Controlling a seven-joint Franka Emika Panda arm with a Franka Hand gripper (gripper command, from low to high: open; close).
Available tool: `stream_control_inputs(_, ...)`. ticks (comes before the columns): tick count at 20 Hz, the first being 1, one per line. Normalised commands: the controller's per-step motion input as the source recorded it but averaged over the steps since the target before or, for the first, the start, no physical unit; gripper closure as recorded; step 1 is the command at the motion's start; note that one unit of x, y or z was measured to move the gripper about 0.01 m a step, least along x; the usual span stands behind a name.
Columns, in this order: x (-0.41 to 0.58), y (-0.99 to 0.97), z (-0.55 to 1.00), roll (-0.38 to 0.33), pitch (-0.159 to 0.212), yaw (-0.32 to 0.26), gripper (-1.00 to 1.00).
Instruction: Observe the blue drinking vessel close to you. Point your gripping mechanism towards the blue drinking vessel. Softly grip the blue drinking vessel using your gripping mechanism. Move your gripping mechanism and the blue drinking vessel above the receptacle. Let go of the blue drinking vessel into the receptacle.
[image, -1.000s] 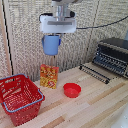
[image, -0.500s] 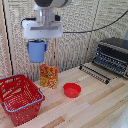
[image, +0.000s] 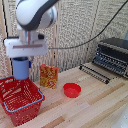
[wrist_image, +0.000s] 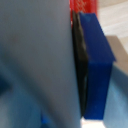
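Note:
The blue drinking vessel (image: 20, 68) hangs upright in the air above the receptacle (image: 20, 99), a red mesh basket with a blue-grey rim handle at the exterior view's left. My gripping mechanism (image: 21, 59) is shut on the cup's upper part, its white block just above it. In the wrist view the blue drinking vessel (wrist_image: 35, 60) fills most of the picture as a blurred blue-grey wall, pressed against a blue-tipped finger (wrist_image: 97, 65). A strip of the red receptacle (wrist_image: 82, 5) shows past it.
An orange snack box (image: 49, 76) stands behind the basket, and a shallow red bowl (image: 72, 90) lies on the wooden table (image: 95, 107). A dark toaster oven (image: 112, 55) with its rack pulled out sits at the exterior view's right. A slatted wall stands behind.
The arm has carried the cup toward the exterior view's left, from over the snack box to over the basket. The grip on the cup is unchanged.

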Motion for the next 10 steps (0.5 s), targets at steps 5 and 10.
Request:
stream_control_inputs(5,0.153,0.60,-0.46,-0.261,-0.012,-0.016,1.00)
stream_control_inputs(10,0.079,0.38,-0.31,-0.282,-0.007,0.000,1.00)
